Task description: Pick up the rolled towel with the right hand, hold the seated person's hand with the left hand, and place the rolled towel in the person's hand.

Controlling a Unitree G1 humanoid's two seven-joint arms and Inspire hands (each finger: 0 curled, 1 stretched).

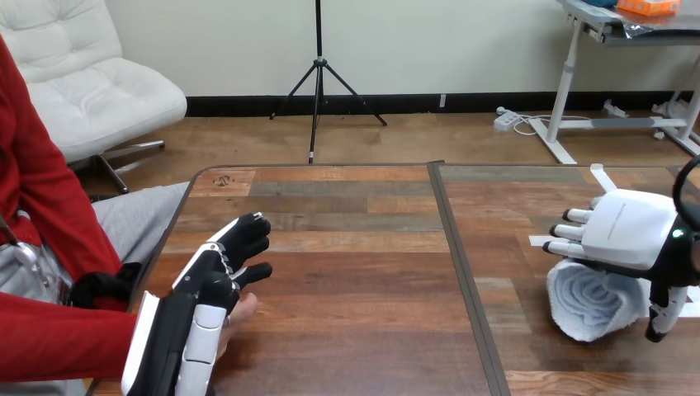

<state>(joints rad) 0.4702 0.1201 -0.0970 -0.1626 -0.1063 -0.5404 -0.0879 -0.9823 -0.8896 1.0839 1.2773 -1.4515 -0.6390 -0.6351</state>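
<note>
The rolled towel (590, 304), white and pale blue, lies at the table's right side with its spiral end facing me. My right hand (627, 229) sits on top of it, fingers (569, 234) nearly straight to the left above its far edge and thumb (660, 318) down beside its right side. At the lower left my left hand (210, 285) lies over the person's hand (242, 312), of which just a fingertip edge peeks out beneath. My left fingers (246, 233) reach forward nearly straight, thumb out to the right, not curled round that hand.
The person's red sleeve (58, 338) crosses the lower left corner at the table's left edge. A dark seam (462, 272) runs front to back between the two wooden tabletops. White tape strips (603, 177) lie near the far right.
</note>
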